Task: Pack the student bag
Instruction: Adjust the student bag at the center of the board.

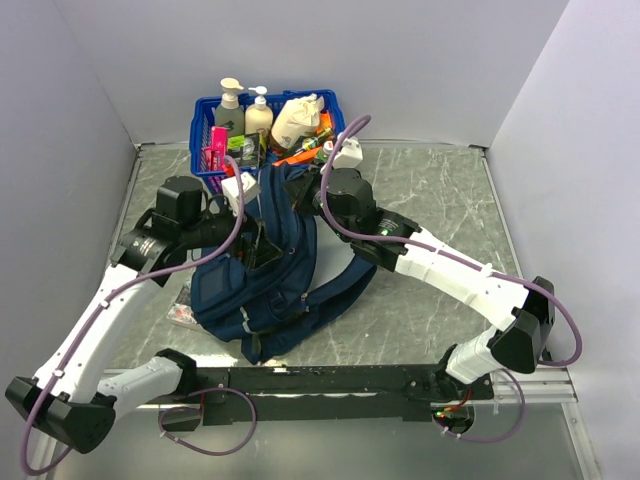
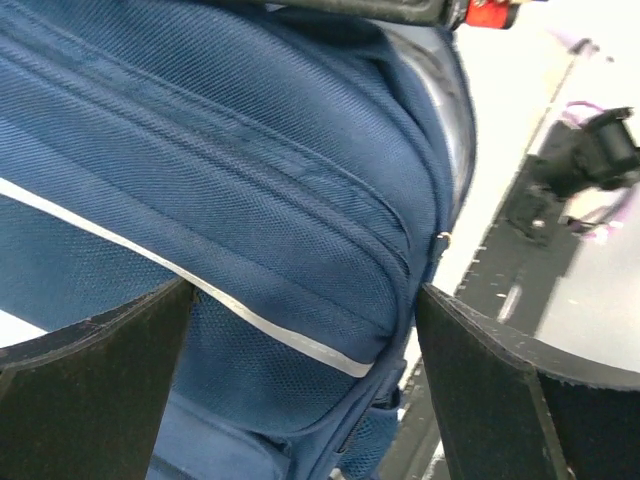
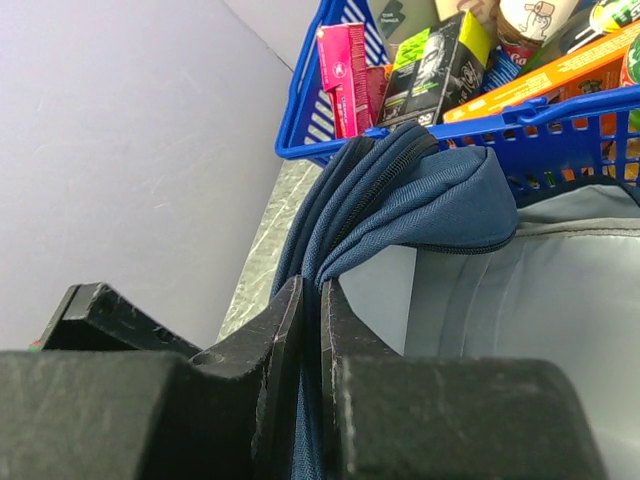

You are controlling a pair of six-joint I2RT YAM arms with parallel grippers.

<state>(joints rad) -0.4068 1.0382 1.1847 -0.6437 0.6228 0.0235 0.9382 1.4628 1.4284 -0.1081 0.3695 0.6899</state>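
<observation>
Directly behind student bag [image 1: 255, 290]: blue basket [image 1: 200, 135] | right hand [image 3: 312, 300] pinches rim

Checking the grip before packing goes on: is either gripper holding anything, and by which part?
The right gripper pinches the navy backpack by the zippered rim of its opening. The left gripper stands open astride it, gripping nothing.
</observation>
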